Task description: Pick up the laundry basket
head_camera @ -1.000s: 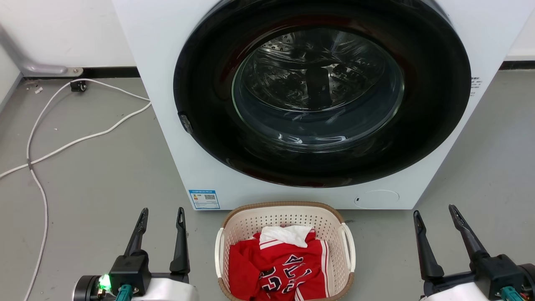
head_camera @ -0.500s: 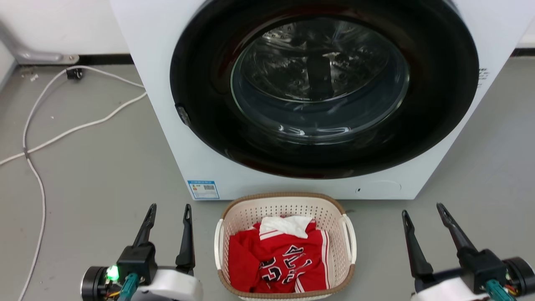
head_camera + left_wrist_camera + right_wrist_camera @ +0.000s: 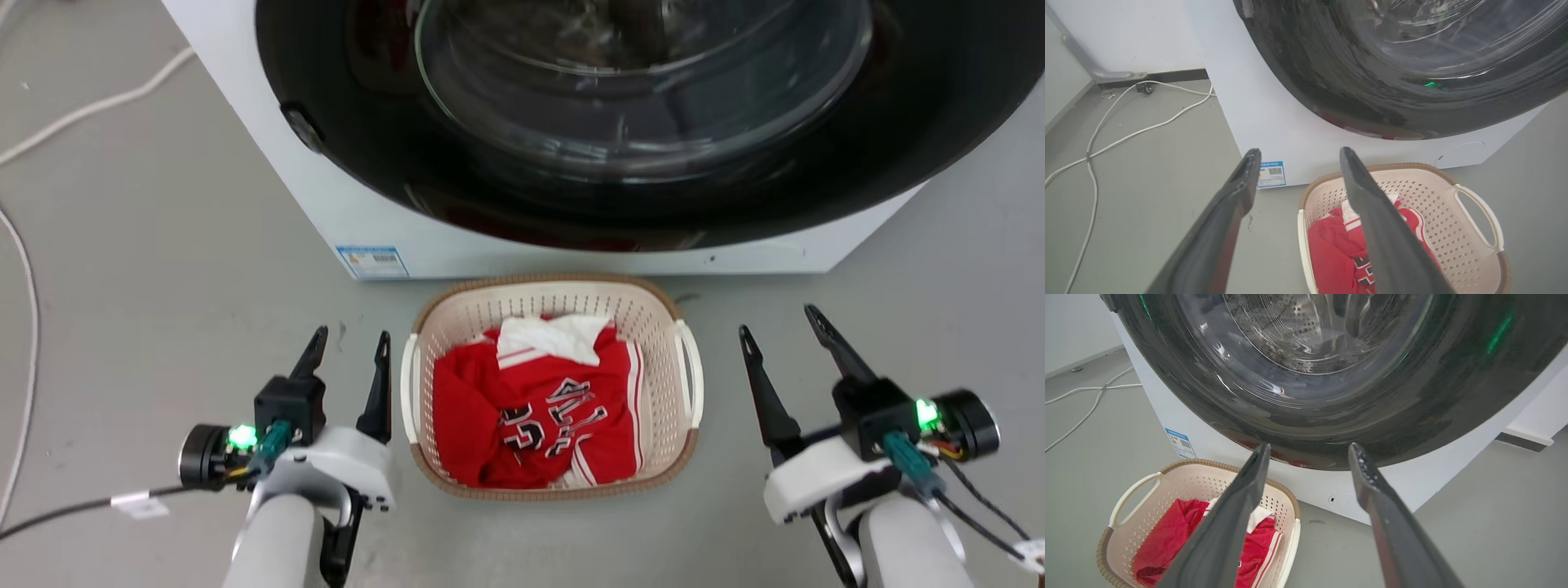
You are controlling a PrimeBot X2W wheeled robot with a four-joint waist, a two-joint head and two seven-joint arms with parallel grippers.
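Observation:
The laundry basket (image 3: 661,306) stands on the grey floor just in front of the washer, cream and perforated with a brown rim and white side handles, holding a red jersey (image 3: 522,408) and a white cloth. My left gripper (image 3: 349,343) is open just left of the basket's left handle (image 3: 406,384). My right gripper (image 3: 780,322) is open a little to the right of the right handle (image 3: 694,371). The left wrist view shows the basket (image 3: 1437,204) at lower right. In the right wrist view the basket (image 3: 1147,502) lies at lower left. Neither gripper touches it.
The white washer (image 3: 490,245) with its dark round glass door (image 3: 637,106) rises directly behind the basket. White cables (image 3: 24,269) trail over the floor at far left. Bare grey floor (image 3: 163,269) lies on both sides of the basket.
The head camera has tilted down and closer, so the basket sits higher in view. Both grippers have come forward alongside the basket, still open.

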